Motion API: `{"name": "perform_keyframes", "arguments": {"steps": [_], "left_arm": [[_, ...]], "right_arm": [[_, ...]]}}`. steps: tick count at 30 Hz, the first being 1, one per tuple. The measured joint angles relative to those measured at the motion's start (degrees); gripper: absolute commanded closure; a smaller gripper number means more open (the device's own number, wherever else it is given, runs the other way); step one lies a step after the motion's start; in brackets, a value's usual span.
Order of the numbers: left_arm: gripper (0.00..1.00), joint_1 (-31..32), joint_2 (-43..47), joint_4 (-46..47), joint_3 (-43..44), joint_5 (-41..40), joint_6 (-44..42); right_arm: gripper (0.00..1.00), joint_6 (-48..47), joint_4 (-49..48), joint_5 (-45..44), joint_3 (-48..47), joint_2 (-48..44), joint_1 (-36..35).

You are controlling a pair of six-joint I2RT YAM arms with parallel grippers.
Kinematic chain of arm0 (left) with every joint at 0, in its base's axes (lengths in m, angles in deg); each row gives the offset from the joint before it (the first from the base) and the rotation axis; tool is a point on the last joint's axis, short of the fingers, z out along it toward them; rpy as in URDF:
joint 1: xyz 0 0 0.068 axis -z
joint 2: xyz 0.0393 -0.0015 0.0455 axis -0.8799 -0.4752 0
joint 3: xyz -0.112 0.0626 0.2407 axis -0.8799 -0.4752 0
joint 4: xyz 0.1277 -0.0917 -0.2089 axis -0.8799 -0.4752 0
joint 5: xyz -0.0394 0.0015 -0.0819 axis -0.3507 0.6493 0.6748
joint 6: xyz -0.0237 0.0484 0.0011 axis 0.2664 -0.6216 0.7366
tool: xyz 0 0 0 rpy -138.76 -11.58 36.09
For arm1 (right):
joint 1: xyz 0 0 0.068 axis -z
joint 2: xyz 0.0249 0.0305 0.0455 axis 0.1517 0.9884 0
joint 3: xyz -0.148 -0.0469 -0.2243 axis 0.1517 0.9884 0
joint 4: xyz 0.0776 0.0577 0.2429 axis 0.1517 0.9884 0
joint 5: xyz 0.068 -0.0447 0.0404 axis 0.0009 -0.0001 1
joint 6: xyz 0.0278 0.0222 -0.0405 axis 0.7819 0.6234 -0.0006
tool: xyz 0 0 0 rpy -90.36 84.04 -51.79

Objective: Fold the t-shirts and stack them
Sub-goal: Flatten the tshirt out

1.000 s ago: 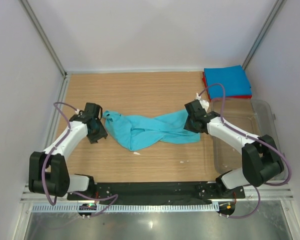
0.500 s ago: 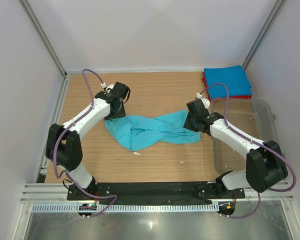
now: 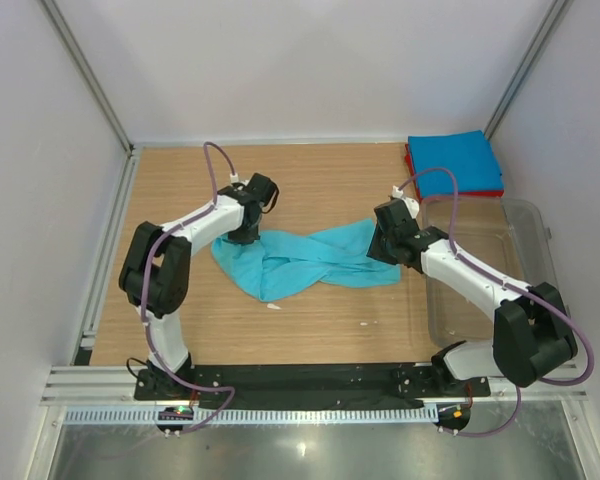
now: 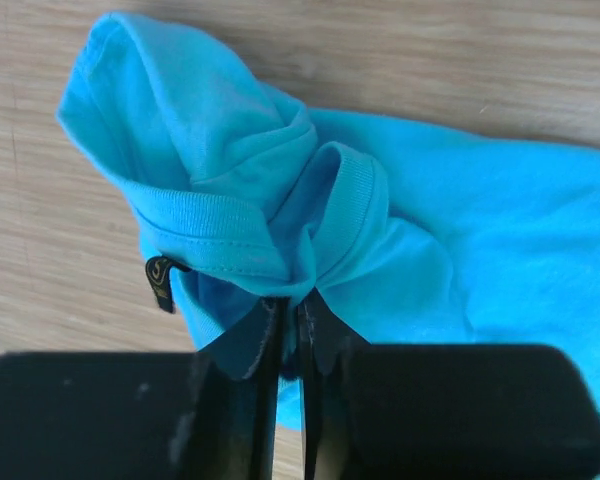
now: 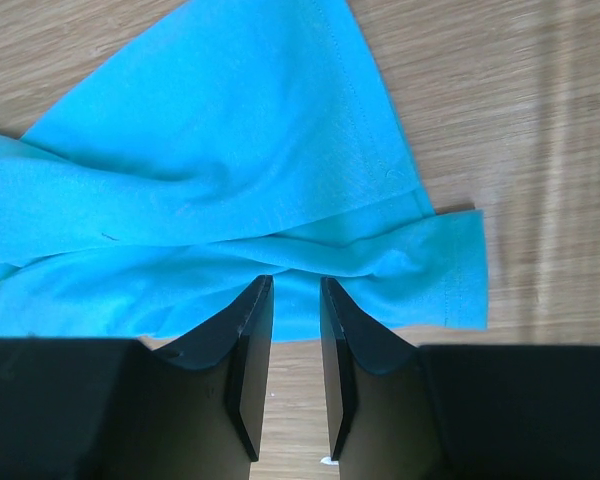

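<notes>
A turquoise t-shirt (image 3: 300, 262) lies crumpled and twisted across the middle of the wooden table. My left gripper (image 3: 243, 232) sits at its left end. In the left wrist view it (image 4: 290, 305) is shut on a bunch of the turquoise cloth (image 4: 460, 230) by the ribbed collar. My right gripper (image 3: 385, 245) is at the shirt's right end. There its jaws (image 5: 295, 285) stand a little apart over the hem of the cloth (image 5: 230, 150), with wood showing between them. A folded blue t-shirt (image 3: 452, 160) rests on a folded red one (image 3: 460, 192) in the far right corner.
A clear plastic tub (image 3: 510, 235) stands along the right side, under my right arm. White walls with metal posts close the table on three sides. A small white scrap (image 3: 272, 308) lies on the wood in front of the shirt.
My left arm swung from the shirt's left side round to its far left end, and its jaws closed on the collar. The right gripper has barely moved.
</notes>
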Motion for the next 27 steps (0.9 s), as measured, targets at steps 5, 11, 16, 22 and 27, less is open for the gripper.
{"name": "perform_keyframes", "arguments": {"steps": [5,11,16,22,27], "left_arm": [[1.00,-0.02,4.11,0.11,-3.58,-0.76,-0.13],[0.99,-0.63,17.75,-1.51,-10.71,-2.89,4.33],[0.92,-6.32,31.08,-1.62,-24.17,-1.86,11.37],[0.50,-13.75,38.62,-2.49,-38.03,1.16,20.06],[0.47,-13.77,47.17,-2.58,-37.42,2.73,22.58]], "right_arm": [[0.68,0.02,-0.28,0.63,0.15,0.00,0.00],[0.69,0.15,-1.18,1.25,0.24,0.00,0.00],[0.68,1.75,-1.18,1.01,0.85,0.07,0.00],[0.69,8.70,3.76,-3.91,-1.77,3.43,0.00],[0.69,14.91,5.11,-5.29,-5.27,9.94,0.07]]}}
